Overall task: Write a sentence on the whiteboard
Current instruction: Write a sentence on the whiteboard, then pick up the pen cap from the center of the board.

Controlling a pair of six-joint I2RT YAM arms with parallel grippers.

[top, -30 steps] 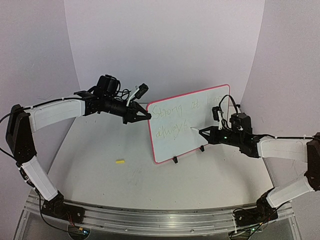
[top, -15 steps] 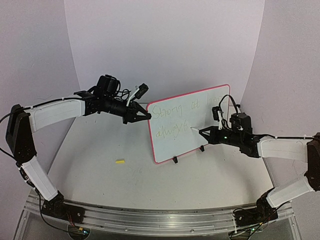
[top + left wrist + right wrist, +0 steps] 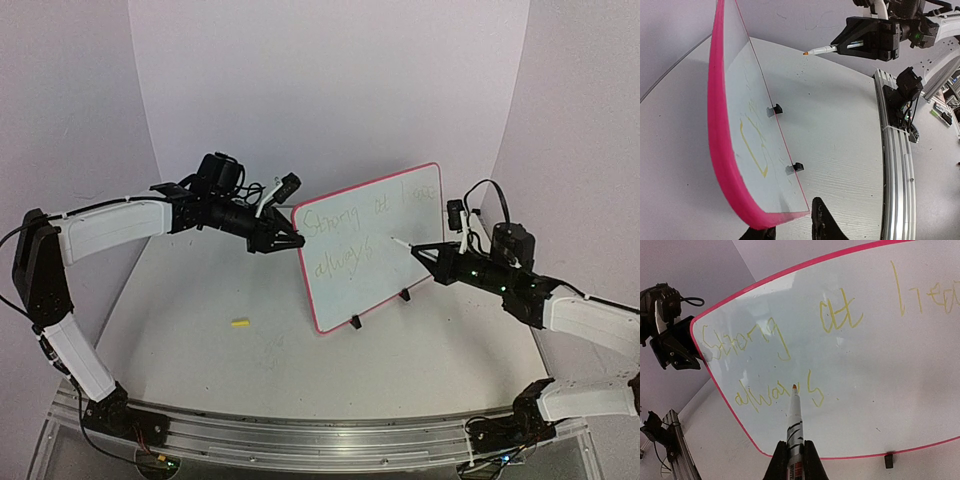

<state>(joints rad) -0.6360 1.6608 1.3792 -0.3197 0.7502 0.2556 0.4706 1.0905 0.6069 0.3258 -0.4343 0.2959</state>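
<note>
The whiteboard [image 3: 375, 250], with its pink-red rim, stands on small black feet mid-table. It also shows in the left wrist view [image 3: 755, 125] and the right wrist view [image 3: 875, 370]. The sentence [image 3: 345, 240] is yellow-green cursive reading "Strong at heart" over "always" [image 3: 765, 395]. My left gripper [image 3: 290, 240] is shut on the board's left edge, one finger on each side of the rim [image 3: 790, 230]. My right gripper [image 3: 440, 255] is shut on a white marker [image 3: 794, 425]. The marker tip [image 3: 393, 240] hangs a little off the board's face, right of "always".
A small yellow cap [image 3: 239, 323] lies on the table left of the board. An aluminium rail [image 3: 300, 435] runs along the near edge. Purple walls close in the back and both sides.
My right gripper has pulled back to the right and the marker tip has come off the board. The board has turned slightly in my left gripper, its right end swinging left.
</note>
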